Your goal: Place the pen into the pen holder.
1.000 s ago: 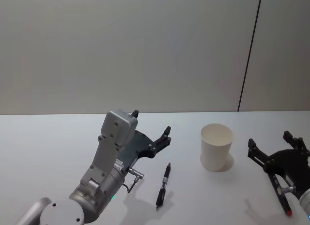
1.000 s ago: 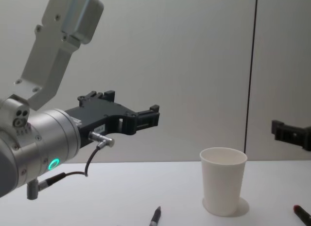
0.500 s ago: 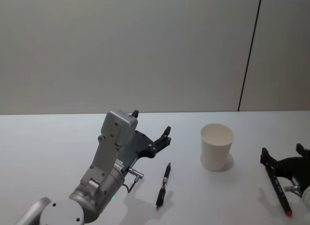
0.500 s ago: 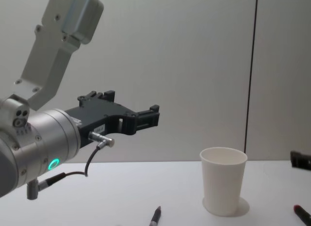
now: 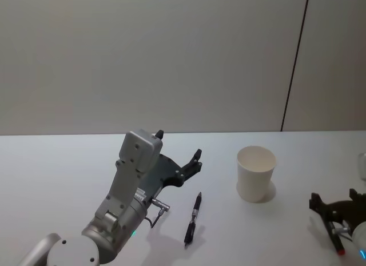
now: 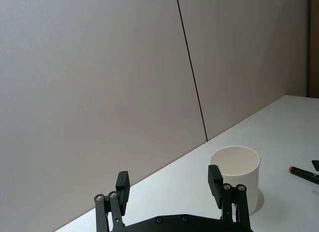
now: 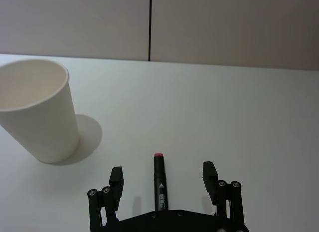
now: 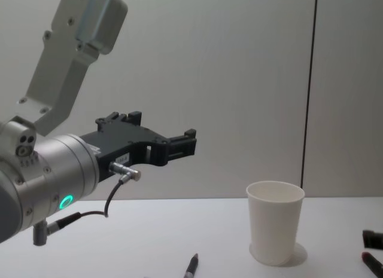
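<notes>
White paper pen holder (image 5: 256, 174), head view: upright on the table (image 5: 68, 180), mouth up, at 2 o'clock from the black pen (image 5: 193, 218)
Black pen, head view: flat, long axis roughly 12 to 6 o'clock, beside the left arm, untouched
Left gripper (image 5: 179, 143), head view: raised at 11 o'clock from the black pen, fingers spread, empty
Red-tipped pen (image 5: 338, 243), head view: flat at 4 o'clock from the pen holder, well apart from it
Right gripper (image 5: 331, 197), head view: low over the red-tipped pen, fingers spread
Left wrist view: left gripper (image 6: 168, 171) wide and empty; pen holder (image 6: 245, 172) beyond it, red-tipped pen (image 6: 304, 174) farther off
Right wrist view: right gripper (image 7: 162, 168) has one finger on each side of the red-tipped pen (image 7: 159, 187), gaps showing on both sides; the pen's long axis runs along the gripper's reach, so the fingers would close across its width; pen holder (image 7: 37, 112) stands near
Chest view: right gripper (image 8: 372, 237) just above the red-tipped pen (image 8: 374, 265), at 3 o'clock from the pen holder (image 8: 274, 230); left gripper (image 8: 164, 125) high
Coming move, judged: the right arm is the nearer; grip, lift, carry toward 10 o'clock, tip the pen upright over the rim
</notes>
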